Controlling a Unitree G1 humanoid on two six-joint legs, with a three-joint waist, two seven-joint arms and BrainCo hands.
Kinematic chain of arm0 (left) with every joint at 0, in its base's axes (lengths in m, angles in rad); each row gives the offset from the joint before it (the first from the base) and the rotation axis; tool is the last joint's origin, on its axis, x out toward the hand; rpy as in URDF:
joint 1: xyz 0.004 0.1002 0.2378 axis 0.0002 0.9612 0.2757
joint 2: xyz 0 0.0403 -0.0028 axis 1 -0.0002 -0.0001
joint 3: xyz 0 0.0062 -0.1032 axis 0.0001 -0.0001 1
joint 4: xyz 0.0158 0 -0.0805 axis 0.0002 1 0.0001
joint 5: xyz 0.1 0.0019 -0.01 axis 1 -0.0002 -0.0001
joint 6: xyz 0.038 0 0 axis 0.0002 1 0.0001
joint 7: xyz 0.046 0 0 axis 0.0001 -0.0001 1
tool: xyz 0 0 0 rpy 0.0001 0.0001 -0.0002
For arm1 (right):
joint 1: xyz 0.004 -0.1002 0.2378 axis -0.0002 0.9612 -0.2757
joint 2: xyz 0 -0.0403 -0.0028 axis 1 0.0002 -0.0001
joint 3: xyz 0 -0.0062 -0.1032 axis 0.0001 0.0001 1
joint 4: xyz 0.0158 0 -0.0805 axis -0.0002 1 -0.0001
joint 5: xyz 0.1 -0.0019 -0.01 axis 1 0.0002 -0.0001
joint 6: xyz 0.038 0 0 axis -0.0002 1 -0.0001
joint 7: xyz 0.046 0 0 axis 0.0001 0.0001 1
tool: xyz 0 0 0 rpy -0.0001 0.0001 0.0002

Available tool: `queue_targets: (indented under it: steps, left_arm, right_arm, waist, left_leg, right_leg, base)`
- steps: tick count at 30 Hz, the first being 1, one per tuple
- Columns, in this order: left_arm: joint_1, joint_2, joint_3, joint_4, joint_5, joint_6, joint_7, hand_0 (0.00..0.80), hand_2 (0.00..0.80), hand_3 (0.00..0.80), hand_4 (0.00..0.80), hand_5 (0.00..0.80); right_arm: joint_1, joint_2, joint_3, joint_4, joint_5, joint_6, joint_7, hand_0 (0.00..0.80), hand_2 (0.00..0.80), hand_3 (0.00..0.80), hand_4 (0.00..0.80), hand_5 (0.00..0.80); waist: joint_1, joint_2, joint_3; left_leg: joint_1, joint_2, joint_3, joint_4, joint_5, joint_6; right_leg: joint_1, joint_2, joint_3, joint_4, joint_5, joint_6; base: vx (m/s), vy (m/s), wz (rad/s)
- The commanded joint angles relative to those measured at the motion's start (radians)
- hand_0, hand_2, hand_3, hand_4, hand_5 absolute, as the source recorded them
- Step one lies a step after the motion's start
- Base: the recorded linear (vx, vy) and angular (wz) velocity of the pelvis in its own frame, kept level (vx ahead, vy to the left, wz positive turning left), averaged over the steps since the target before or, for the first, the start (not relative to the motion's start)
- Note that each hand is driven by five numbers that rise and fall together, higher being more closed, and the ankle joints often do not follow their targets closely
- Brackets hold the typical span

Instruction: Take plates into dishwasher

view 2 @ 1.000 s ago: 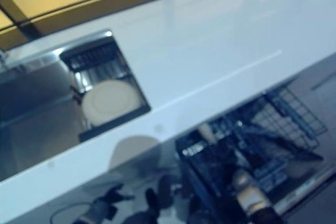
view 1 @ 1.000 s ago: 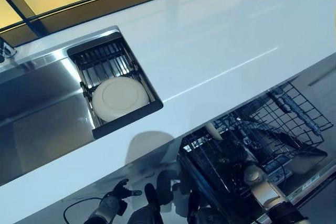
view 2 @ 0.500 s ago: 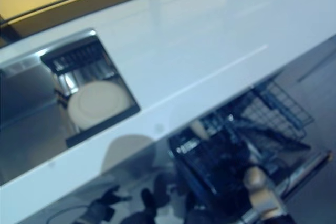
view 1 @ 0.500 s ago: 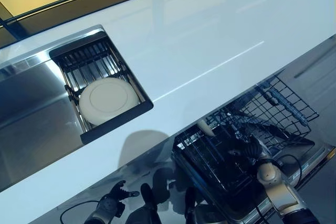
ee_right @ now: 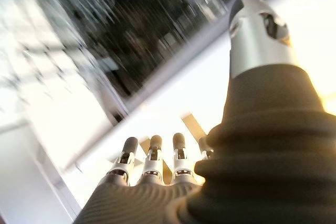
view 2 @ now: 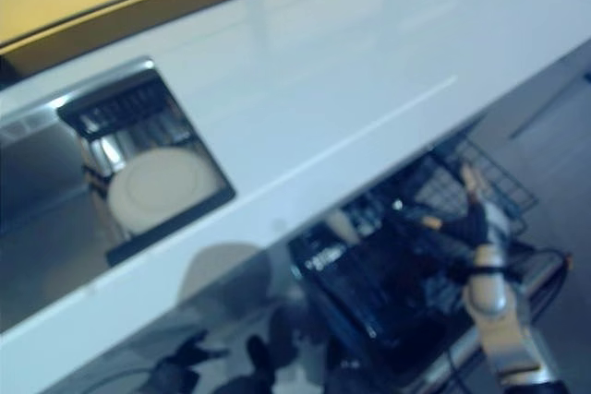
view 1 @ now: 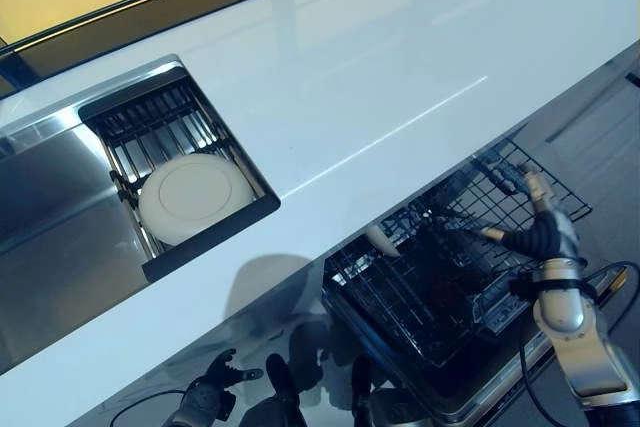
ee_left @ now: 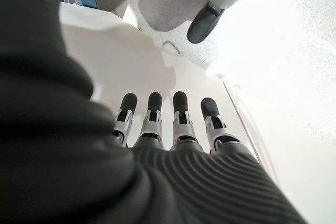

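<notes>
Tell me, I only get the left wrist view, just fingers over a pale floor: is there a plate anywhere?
Observer: Yes, one white plate lies on the drain rack in the sink.
Operator: Does a hand hold it?
Observer: No. The right hand is over the dishwasher rack, fingers straight.
Operator: And my hand?
Observer: The left hand hangs low below the white counter, far from the plate.

At left of frame we had a plate (view 1: pixel 196 198) lying in a rack (view 1: pixel 176 172) in the sink (view 1: pixel 60 237), the counter (view 1: pixel 400 77) beside it, and the dishwasher basket (view 1: pixel 450 277) at lower right below the counter's edge.
</notes>
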State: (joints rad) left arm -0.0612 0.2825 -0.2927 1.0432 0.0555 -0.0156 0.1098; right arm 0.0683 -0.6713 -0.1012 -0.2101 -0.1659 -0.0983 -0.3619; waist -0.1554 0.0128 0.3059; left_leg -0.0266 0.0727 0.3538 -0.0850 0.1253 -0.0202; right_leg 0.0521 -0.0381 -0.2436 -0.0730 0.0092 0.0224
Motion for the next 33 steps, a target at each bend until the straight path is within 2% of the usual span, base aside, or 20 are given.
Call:
queue_targets:
  steps: [1,3,4,5,7,8,10,12,14,16,18,20,22,24,27,30,33]
  left_arm:
    - [-0.004,0.008,0.023,0.04,-0.012,-0.027,0.022,0.0,0.0,0.0,0.0,0.0]
    - [-0.001,0.006,0.021,0.045,-0.011,-0.03,0.02,0.0,0.0,0.0,0.0,0.0]
    - [-0.001,0.006,0.021,0.045,-0.011,-0.03,0.02,0.0,0.0,0.0,0.0,0.0]
    - [-0.002,0.004,0.015,0.058,-0.015,-0.035,0.016,0.0,0.0,0.0,0.0,0.0]
    - [-0.003,0.006,0.005,0.074,-0.018,-0.042,0.011,0.0,0.0,0.0,0.0,0.0]
    - [-0.004,0.005,0.001,0.081,-0.02,-0.043,0.008,0.0,0.0,0.0,0.0,0.0]
    - [-0.008,0.004,-0.005,0.088,-0.019,-0.042,0.007,0.0,0.0,0.0,0.0,0.0]
    - [-0.011,-0.002,-0.018,0.103,-0.017,-0.041,0.007,0.0,0.0,0.0,0.0,0.0]
    - [-0.014,-0.006,-0.03,0.113,-0.012,-0.038,0.006,0.0,0.0,0.0,0.0,0.0]
    - [-0.017,-0.011,-0.044,0.118,-0.01,-0.033,0.009,0.0,0.0,0.0,0.0,0.0]
    - [-0.019,-0.017,-0.062,0.127,-0.011,-0.033,0.012,0.0,0.0,0.0,0.0,0.0]
    - [-0.021,-0.022,-0.069,0.134,-0.012,-0.034,0.014,0.0,0.0,0.0,0.0,0.0]
    - [-0.024,-0.028,-0.085,0.142,-0.018,-0.032,0.017,0.0,0.0,0.0,0.0,0.0]
    - [-0.022,-0.027,-0.085,0.141,-0.019,-0.027,0.014,0.0,0.0,0.0,0.0,0.0]
    - [-0.011,-0.027,-0.081,0.152,-0.018,-0.032,0.011,0.0,0.0,0.0,0.0,0.0]
    - [0.0,-0.029,-0.074,0.154,-0.023,-0.027,0.008,0.0,0.0,0.0,0.0,0.0]
    - [0.02,-0.028,-0.059,0.139,-0.028,-0.017,0.011,0.0,0.0,0.0,0.0,0.0]
  right_arm:
    - [-0.026,-0.007,-0.028,-0.113,0.27,-0.205,0.044,0.0,0.0,0.0,0.0,0.0]
    - [-0.038,0.027,-0.026,-0.126,0.461,-0.267,0.163,0.0,0.0,0.0,0.0,0.0]
    - [-0.038,0.027,-0.026,-0.125,0.462,-0.268,0.164,0.0,0.0,0.0,0.0,0.0]
    - [-0.055,0.079,-0.007,-0.14,0.715,-0.293,0.352,0.0,0.0,0.0,0.0,0.0]
    - [-0.076,0.154,0.021,-0.15,0.991,-0.271,0.514,0.0,0.0,0.0,0.0,0.0]
    - [-0.09,0.208,0.038,-0.163,1.149,-0.218,0.595,0.0,0.0,0.0,0.0,0.0]
    - [-0.106,0.259,0.052,-0.179,1.271,-0.166,0.653,0.0,0.0,0.0,0.0,0.0]
    - [-0.137,0.354,0.092,-0.207,1.49,-0.076,0.723,0.0,0.0,0.0,0.0,0.0]
    - [-0.165,0.417,0.126,-0.238,1.657,-0.026,0.77,0.0,0.0,0.0,0.0,0.0]
    - [-0.191,0.452,0.157,-0.257,1.761,-0.025,0.801,0.0,0.0,0.0,0.0,0.0]
    - [-0.223,0.479,0.193,-0.282,1.81,-0.055,0.791,0.0,0.0,0.0,0.0,0.0]
    - [-0.242,0.493,0.216,-0.292,1.805,-0.068,0.788,0.0,0.0,0.0,0.0,0.0]
    - [-0.274,0.503,0.253,-0.288,1.717,-0.117,0.763,0.0,0.0,0.0,0.0,0.0]
    - [-0.286,0.499,0.262,-0.283,1.657,-0.131,0.76,0.0,0.0,0.0,0.0,0.0]
    - [-0.292,0.483,0.257,-0.279,1.466,-0.166,0.709,0.0,0.0,0.0,0.0,0.0]
    - [-0.295,0.437,0.234,-0.267,1.134,-0.223,0.617,0.0,0.0,0.0,0.0,0.0]
    - [-0.293,0.334,0.176,-0.23,0.716,-0.291,0.492,0.0,0.0,0.0,0.0,0.0]
  waist:
    - [-0.01,-0.024,-0.055]
    - [-0.009,-0.022,-0.06]
    - [-0.009,-0.022,-0.06]
    - [-0.009,-0.021,-0.069]
    - [-0.005,-0.021,-0.079]
    - [-0.002,-0.02,-0.086]
    - [0.002,-0.02,-0.093]
    - [0.012,-0.019,-0.108]
    - [0.024,-0.019,-0.119]
    - [0.036,-0.019,-0.127]
    - [0.049,-0.019,-0.135]
    - [0.057,-0.018,-0.139]
    - [0.071,-0.02,-0.145]
    - [0.078,-0.021,-0.149]
    - [0.087,-0.023,-0.157]
    - [0.092,-0.028,-0.162]
    - [0.094,-0.035,-0.163]
  left_leg:
    - [0.013,0.001,0.003,0.0,-0.112,-0.008]
    - [0.014,0.001,0.003,0.003,-0.113,-0.008]
    - [0.014,0.001,0.003,0.003,-0.113,-0.008]
    - [0.014,0.002,0.008,0.008,-0.114,-0.01]
    - [0.018,0.004,0.016,0.01,-0.115,-0.012]
    - [0.02,0.006,0.02,0.01,-0.113,-0.014]
    - [0.02,0.006,0.022,0.01,-0.112,-0.015]
    - [0.02,0.008,0.023,0.011,-0.107,-0.018]
    - [0.019,0.009,0.02,0.013,-0.102,-0.018]
    - [0.016,0.011,0.014,0.016,-0.098,-0.019]
    - [0.012,0.012,0.007,0.019,-0.093,-0.021]
    - [0.01,0.012,0.003,0.021,-0.091,-0.022]
    - [0.007,0.011,-0.006,0.027,-0.09,-0.022]
    - [0.006,0.008,-0.01,0.031,-0.093,-0.021]
    - [0.006,0.006,-0.014,0.041,-0.101,-0.018]
    - [0.004,0.003,-0.018,0.063,-0.118,-0.014]
    - [0.0,-0.002,-0.02,0.099,-0.149,-0.005]
  right_leg:
    - [-0.03,0.044,0.024,0.147,-0.153,-0.049]
    - [-0.028,0.043,0.024,0.15,-0.157,-0.052]
    - [-0.028,0.042,0.024,0.151,-0.157,-0.052]
    - [-0.023,0.04,0.021,0.149,-0.159,-0.057]
    - [-0.019,0.038,0.015,0.15,-0.161,-0.06]
    - [-0.016,0.036,0.009,0.149,-0.162,-0.062]
    - [-0.011,0.035,0.004,0.144,-0.161,-0.064]
    - [-0.004,0.032,-0.007,0.139,-0.162,-0.067]
    - [0.002,0.032,-0.017,0.133,-0.162,-0.07]
    - [0.007,0.031,-0.026,0.128,-0.16,-0.073]
    - [0.014,0.03,-0.034,0.119,-0.158,-0.075]
    - [0.017,0.03,-0.038,0.116,-0.157,-0.077]
    - [0.026,0.029,-0.044,0.108,-0.155,-0.081]
    - [0.03,0.028,-0.048,0.104,-0.153,-0.082]
    - [0.039,0.027,-0.054,0.098,-0.152,-0.082]
    - [0.044,0.022,-0.056,0.101,-0.154,-0.081]
    - [0.046,0.014,-0.057,0.111,-0.158,-0.076]
  base:
    - [0.0,0.0,0.0]
    - [0.0,0.0,0.0]
    - [0.0,0.0,0.0]
    - [0.0,0.0,0.0]
    - [0.032,-0.013,-0.02]
    - [0.031,-0.016,-0.02]
    - [0.0,0.0,0.0]
    - [0.015,-0.008,0.0]
    - [0.016,-0.012,0.0]
    - [0.0,0.0,0.0]
    - [0.0,0.0,0.0]
    - [0.0,0.0,0.0]
    - [0.017,0.004,0.01]
    - [0.039,0.021,0.02]
    - [0.062,0.035,0.08]
    - [0.085,0.067,0.03]
    - [0.088,0.095,0.04]
